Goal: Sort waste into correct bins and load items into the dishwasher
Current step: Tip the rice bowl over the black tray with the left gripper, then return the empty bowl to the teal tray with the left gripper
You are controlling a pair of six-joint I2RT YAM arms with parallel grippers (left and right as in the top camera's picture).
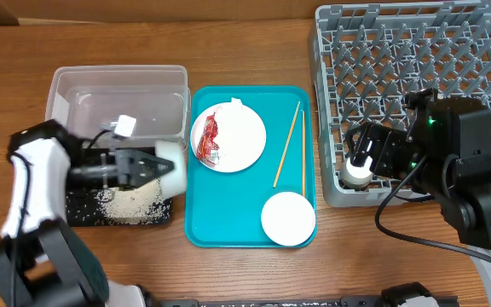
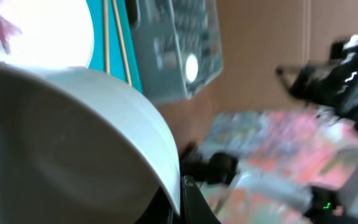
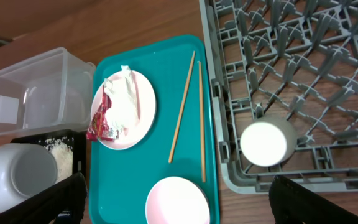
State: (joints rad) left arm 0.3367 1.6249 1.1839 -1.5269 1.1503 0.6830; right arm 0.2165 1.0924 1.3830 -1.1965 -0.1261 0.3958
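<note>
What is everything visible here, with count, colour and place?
clear plastic rectangular tub: one, far left.
shallow black rectangular tray: one, near left.
loose white rice grains: heap, in black tray.
large teal serving tray: one, centre.
round white plate: one, on teal tray.
crumpled red-and-white plastic wrapper: one, on plate.
thin wooden chopsticks: two, tan, on teal tray.
small pale bowls: two, whitish; one on teal tray, other over black tray.
grey plastic dish rack: one, right.
small white cup: one, in rack.
left gripper: shut on bowl.
right gripper: open, above cup.
</note>
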